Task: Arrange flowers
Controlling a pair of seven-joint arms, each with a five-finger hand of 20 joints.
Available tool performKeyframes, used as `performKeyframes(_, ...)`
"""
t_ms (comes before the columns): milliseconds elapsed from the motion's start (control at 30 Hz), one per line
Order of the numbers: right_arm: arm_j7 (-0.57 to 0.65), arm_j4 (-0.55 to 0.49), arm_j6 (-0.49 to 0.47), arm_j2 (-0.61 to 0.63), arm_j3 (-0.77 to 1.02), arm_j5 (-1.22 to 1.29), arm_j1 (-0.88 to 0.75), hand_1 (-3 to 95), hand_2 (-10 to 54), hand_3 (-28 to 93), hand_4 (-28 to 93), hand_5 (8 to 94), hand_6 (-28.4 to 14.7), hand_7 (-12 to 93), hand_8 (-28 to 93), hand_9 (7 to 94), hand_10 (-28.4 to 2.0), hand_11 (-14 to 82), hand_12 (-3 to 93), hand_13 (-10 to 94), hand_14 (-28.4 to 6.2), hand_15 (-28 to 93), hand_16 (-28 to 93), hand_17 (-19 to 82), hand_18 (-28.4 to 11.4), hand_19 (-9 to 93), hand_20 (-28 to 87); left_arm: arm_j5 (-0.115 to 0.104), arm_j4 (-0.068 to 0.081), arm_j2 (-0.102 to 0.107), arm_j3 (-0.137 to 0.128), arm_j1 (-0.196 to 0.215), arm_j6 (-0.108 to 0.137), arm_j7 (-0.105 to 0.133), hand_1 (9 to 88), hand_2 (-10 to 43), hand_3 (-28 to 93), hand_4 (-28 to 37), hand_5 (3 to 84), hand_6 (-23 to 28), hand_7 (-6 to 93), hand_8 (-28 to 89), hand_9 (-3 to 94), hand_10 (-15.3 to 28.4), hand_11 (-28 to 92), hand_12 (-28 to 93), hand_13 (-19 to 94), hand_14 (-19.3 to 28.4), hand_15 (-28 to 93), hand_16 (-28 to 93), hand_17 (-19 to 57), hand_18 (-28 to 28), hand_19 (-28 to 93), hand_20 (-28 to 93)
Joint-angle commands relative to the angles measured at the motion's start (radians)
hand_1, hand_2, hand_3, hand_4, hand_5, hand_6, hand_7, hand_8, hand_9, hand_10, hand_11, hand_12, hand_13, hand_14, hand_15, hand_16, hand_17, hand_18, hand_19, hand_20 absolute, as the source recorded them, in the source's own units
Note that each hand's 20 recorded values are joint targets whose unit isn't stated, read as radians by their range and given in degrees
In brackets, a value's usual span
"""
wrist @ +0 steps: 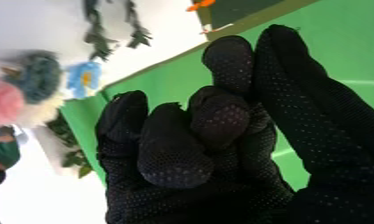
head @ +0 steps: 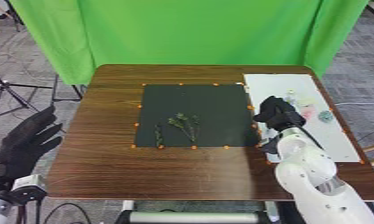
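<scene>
The right robot hand (head: 277,112), fingers curled and seemingly empty, could knock the pink flower (wrist: 0,102) if it swings low, as both are over the white sheet (head: 336,150). Its glove hides part of the sheet (stems blur, too). The left robot hand (head: 22,147) is open; green sprigs (head: 181,123) lie on the dark mat (head: 166,97).

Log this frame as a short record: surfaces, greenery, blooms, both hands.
surfaces: black mat mid-table, white sheet on the right
greenery: leafy sprigs lying on the mat
blooms: pink flower, light-blue flower with yellow centre
right hand: over the sheet's left edge
left hand: open, beyond the table's left edge
</scene>
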Motion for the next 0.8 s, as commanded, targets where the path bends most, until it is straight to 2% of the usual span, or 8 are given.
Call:
performKeyframes(33,0.163,0.034,-0.068,0.001,-0.041,-0.239,0.048,35.9,-9.5,74,-28,66.0,1.1,54,16,73.5,-9.9,63.4,47.8,74,-7.4,82,38,31,-21.4,83,48,0.001,-0.003,-0.01,-0.003,0.01,-0.005,-0.005,20.6,-1.0,71,-28.3,20.8,0.8,20.9,-10,16.8,8.7,11,20,14,10.8,14,8,-11.0,18.2,37,10)
performKeyframes(67,0.174,0.036,-0.103,0.002,-0.039,-0.263,0.055,31.0,-9.5,76,-28,66.0,-0.1,54,-4,71.7,-10.3,63.6,47.5,72,-7.4,82,37,30,-21.4,82,48,0.001,-0.003,-0.009,-0.002,0.012,-0.001,-0.002,20.6,-1.0,71,-28.3,20.8,0.8,20.9,-10,16.8,8.7,11,20,14,10.8,14,8,-11.0,18.2,37,10)
performKeyframes(100,0.177,0.039,-0.112,0.006,-0.036,-0.27,0.056,26.6,-9.5,72,-28,65.5,-1.4,51,-11,70.1,-11.4,63.3,47.8,71,-8.2,82,37,29,-21.9,82,48,0.001,-0.003,-0.011,-0.005,0.013,-0.004,-0.005,20.7,-1.0,71,-28.3,20.8,0.8,20.9,-10,16.7,8.7,11,20,14,10.8,14,8,-11.0,18.2,37,10)
performKeyframes(133,0.181,0.039,-0.089,0.01,-0.036,-0.252,0.055,24.7,-9.5,68,-28,65.1,-2.4,50,-13,69.0,-12.0,62.9,48.3,70,-8.7,82,37,28,-22.3,82,48,0.002,-0.003,-0.012,-0.005,0.013,-0.008,-0.006,20.7,-1.1,71,-28.3,20.8,0.8,20.9,-10,16.8,8.7,11,20,14,10.8,14,8,-11.0,18.2,37,10)
performKeyframes(167,0.186,0.036,-0.1,0.008,-0.03,-0.251,0.056,24.6,-9.5,66,-28,64.6,-2.7,49,-13,68.5,-12.4,62.7,48.6,70,-8.8,82,37,28,-22.4,82,49,-0.001,-0.004,-0.007,-0.002,0.016,-0.002,0.0,20.7,-1.0,71,-28.3,20.8,0.8,20.9,-10,16.8,8.7,11,20,14,10.8,14,8,-11.0,18.2,37,10)
performKeyframes(267,0.182,0.033,-0.118,0.009,-0.028,-0.238,0.055,24.5,-9.5,63,-28,64.3,-2.9,49,-13,68.3,-12.5,62.6,48.6,69,-9.2,82,37,27,-22.5,81,49,-0.002,-0.005,-0.007,-0.005,0.021,0.001,0.004,20.7,-1.0,71,-28.3,20.8,0.8,20.9,-10,16.8,8.7,11,20,14,10.9,14,8,-11.1,18.2,37,10)
performKeyframes(467,0.177,0.051,-0.2,0.0,-0.044,-0.22,0.058,28.0,-9.5,55,-28,65.3,-3.1,47,-13,68.6,-12.7,62.3,48.2,69,-9.3,82,37,27,-22.8,81,49,-0.001,-0.004,-0.01,-0.004,0.016,-0.003,-0.003,20.7,-1.0,71,-28.3,20.8,0.8,20.9,-10,16.7,8.7,11,20,14,10.8,14,8,-11.0,18.2,37,10)
performKeyframes(800,0.198,0.1,-0.242,-0.003,-0.061,-0.234,0.054,23.0,-9.5,69,-28,66.5,-2.8,47,-12,69.4,-12.5,61.9,47.7,70,-9.3,82,36,28,-22.8,81,48,0.0,-0.004,-0.011,-0.004,0.017,-0.002,-0.004,20.7,-1.0,71,-28.3,20.8,0.8,21.0,-10,16.7,8.7,11,20,14,10.8,14,8,-11.0,18.2,37,10)
